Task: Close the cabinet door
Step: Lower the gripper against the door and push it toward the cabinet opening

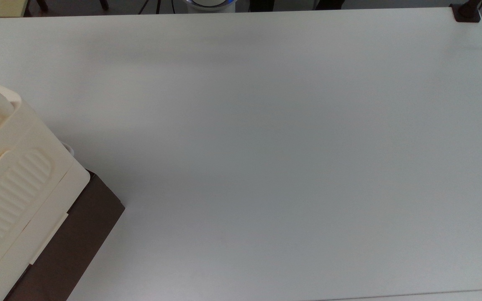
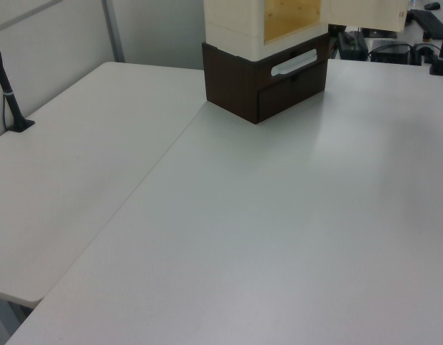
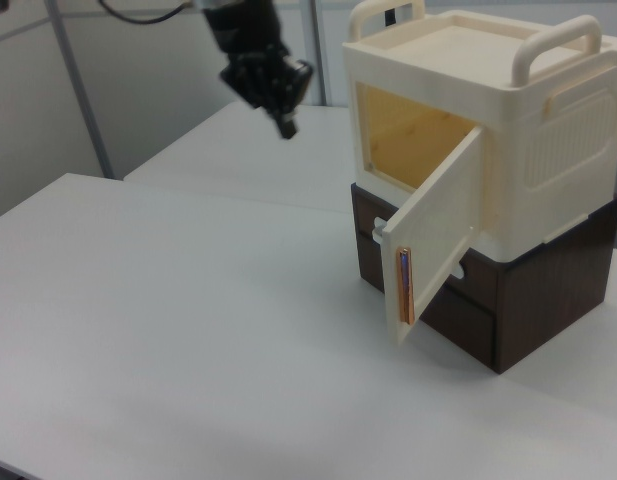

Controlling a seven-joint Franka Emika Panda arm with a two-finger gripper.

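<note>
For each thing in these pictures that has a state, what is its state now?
Cream plastic cabinet door: swung open, with nothing touching it.
Cream box-like cabinet: upright on its dark brown base, its yellowish inside showing.
Dark brown drawer: pushed in.
Black two-finger gripper: in the air, apart from the cabinet.
</note>
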